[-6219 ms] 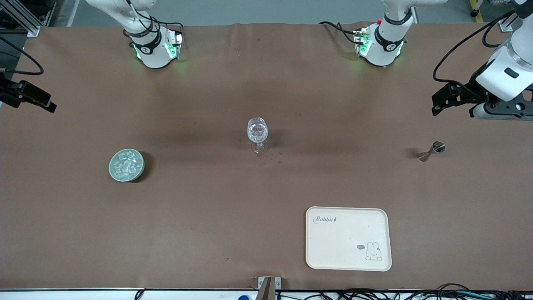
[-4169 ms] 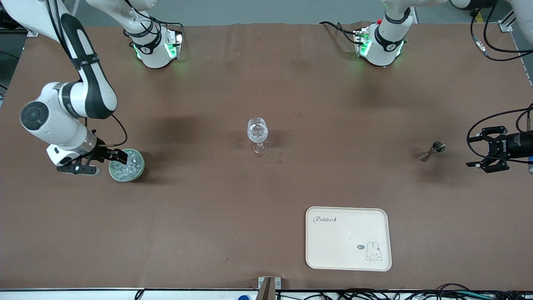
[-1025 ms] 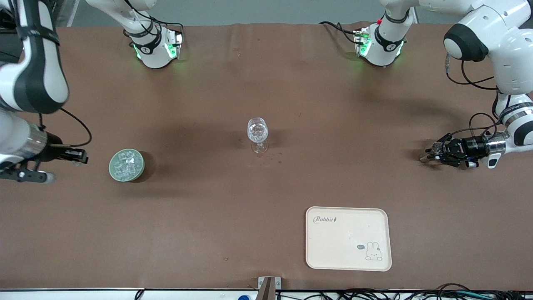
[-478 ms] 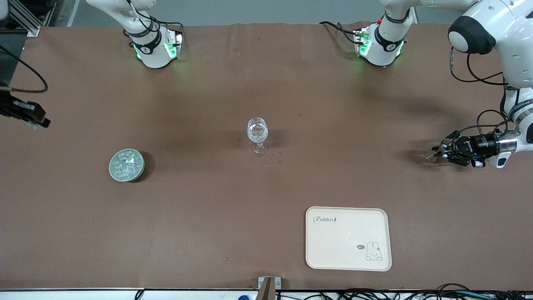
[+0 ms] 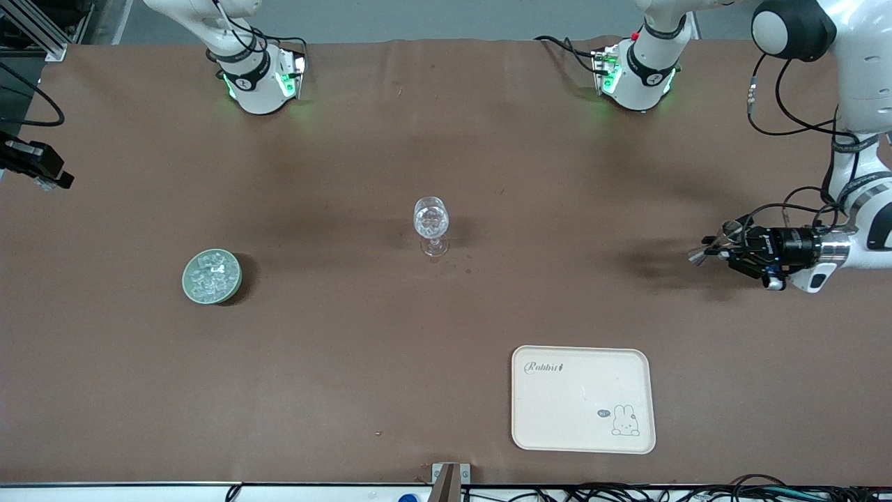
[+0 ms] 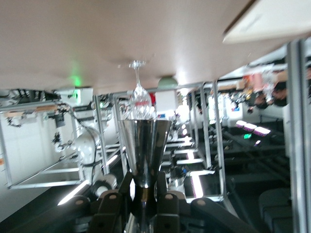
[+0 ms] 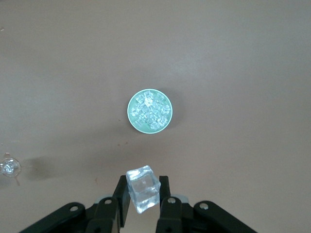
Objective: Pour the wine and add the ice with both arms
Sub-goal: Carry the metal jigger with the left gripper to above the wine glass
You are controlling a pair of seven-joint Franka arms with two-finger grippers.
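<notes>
My left gripper [image 5: 716, 249] is shut on a metal jigger [image 5: 702, 252] and holds it sideways above the table, at the left arm's end. In the left wrist view the jigger [image 6: 145, 145] sits between my fingers, its mouth toward the stemmed glass [image 6: 138, 94]. The stemmed glass [image 5: 431, 222] stands mid-table with ice in it. My right gripper [image 7: 142, 196] is shut on one ice cube [image 7: 143, 188], high over the green bowl [image 7: 130, 110] of ice [image 7: 150, 110]. The front view shows only a black part of that hand [image 5: 38, 167] at its edge.
The green bowl [image 5: 186, 277] holds several ice cubes [image 5: 212, 275] toward the right arm's end. A cream tray [image 5: 583, 399] with a rabbit drawing lies nearer the front camera than the glass. Both arm bases [image 5: 259, 84] [image 5: 637, 80] stand along the table's edge.
My left gripper closed on the jigger, lifted it off the table and carried it a little toward the glass. My right gripper rose away from the bowl.
</notes>
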